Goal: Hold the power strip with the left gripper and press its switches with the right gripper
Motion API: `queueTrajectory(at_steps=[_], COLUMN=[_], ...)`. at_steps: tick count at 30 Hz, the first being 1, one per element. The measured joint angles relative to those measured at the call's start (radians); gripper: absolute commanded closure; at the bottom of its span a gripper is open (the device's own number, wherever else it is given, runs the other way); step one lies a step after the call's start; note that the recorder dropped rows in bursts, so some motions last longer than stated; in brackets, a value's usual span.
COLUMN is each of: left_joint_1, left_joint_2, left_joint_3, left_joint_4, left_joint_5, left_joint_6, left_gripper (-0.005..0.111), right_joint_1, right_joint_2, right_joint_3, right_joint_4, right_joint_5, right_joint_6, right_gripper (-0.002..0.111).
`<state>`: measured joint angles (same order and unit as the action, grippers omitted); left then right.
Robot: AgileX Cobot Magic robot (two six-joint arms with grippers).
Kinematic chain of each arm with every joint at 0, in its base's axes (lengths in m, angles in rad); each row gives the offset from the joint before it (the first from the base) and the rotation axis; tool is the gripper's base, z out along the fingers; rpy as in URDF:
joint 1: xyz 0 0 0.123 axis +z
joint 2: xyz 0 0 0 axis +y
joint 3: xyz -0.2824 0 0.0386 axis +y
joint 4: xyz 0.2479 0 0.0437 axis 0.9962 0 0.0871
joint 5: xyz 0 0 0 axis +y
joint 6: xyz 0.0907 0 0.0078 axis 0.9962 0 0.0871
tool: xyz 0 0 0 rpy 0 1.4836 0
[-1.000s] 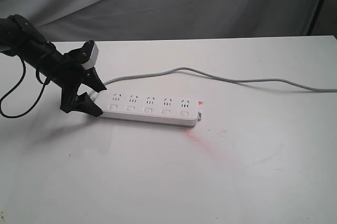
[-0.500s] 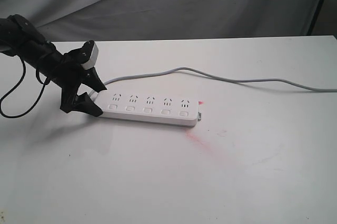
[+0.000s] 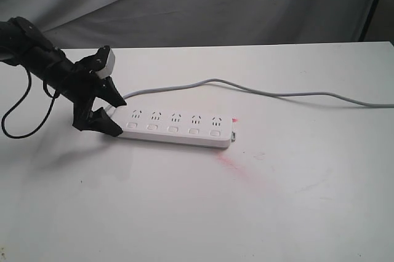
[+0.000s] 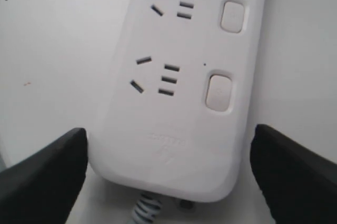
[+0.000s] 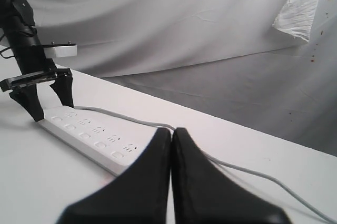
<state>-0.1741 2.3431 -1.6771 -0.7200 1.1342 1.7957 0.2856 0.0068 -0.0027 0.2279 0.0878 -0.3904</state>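
Exterior view: even, diffuse light, moderately bright. No hard glare on the white table [image 3: 184, 213]. A faint, soft-edged shadow lay under the left gripper [image 3: 117, 117], and a thin dark line ran along the near edge of the power strip [image 3: 175, 130]. Focus was acceptable, with slight grain.

Left wrist view: very bright and low in contrast, so the strip nearly merged with the table. The black fingers [image 4: 47, 174] were soft at their edges. A grey shadow sat below the strip's rounded end.

Right wrist view: the right gripper [image 5: 171, 135] was dark, close and out of focus. The backdrop cloth [image 5: 184, 24] was dim grey, its folds softly shaded.
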Motion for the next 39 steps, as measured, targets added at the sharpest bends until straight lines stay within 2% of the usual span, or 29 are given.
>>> queueTrajectory(at_steps=[9,15,17,22,26,31,37,38,39], left_joint_1=[0.0,0.027,0.063,0.196,0.298,0.433,0.526,0.531,0.534], left_joint_2=[-0.002,-0.102,-0.157,-0.33,-0.489,-0.708,-0.903,-0.931,-0.952], left_joint_3=[0.0,0.0,0.0,0.028,0.069,0.107,0.114,0.114,0.114], left_joint_4=[-0.011,-0.022,-0.026,-0.026,-0.024,-0.035,-0.135,-0.146,-0.152], left_joint_5=[0.009,0.031,0.061,0.069,0.069,0.074,0.075,0.077,0.077], left_joint_6=[-0.038,-0.139,-0.209,-0.429,-0.472,-0.487,-0.628,-0.657,-0.679], left_gripper=[0.026,0.026,0.027,0.038,0.044,0.045,0.045,0.047,0.058], right_joint_1=[0.0,0.0,0.0,0.0,0.0,0.0,0.0,0.0,0.0], right_joint_2=[0.0,0.0,0.0,0.0,0.0,0.0,0.0,0.0,0.0], right_joint_3=[0.0,0.0,0.0,0.0,0.0,0.0,0.0,0.0,0.0], right_joint_4=[0.0,0.0,0.0,0.0,0.0,0.0,0.0,0.0,0.0], right_joint_5=[0.0,0.0,0.0,0.0,0.0,0.0,0.0,0.0,0.0], right_joint_6=[0.0,0.0,0.0,0.0,0.0,0.0,0.0,0.0,0.0], right_gripper=[0.108,0.108,0.108,0.108,0.108,0.108,0.108,0.108,0.108])
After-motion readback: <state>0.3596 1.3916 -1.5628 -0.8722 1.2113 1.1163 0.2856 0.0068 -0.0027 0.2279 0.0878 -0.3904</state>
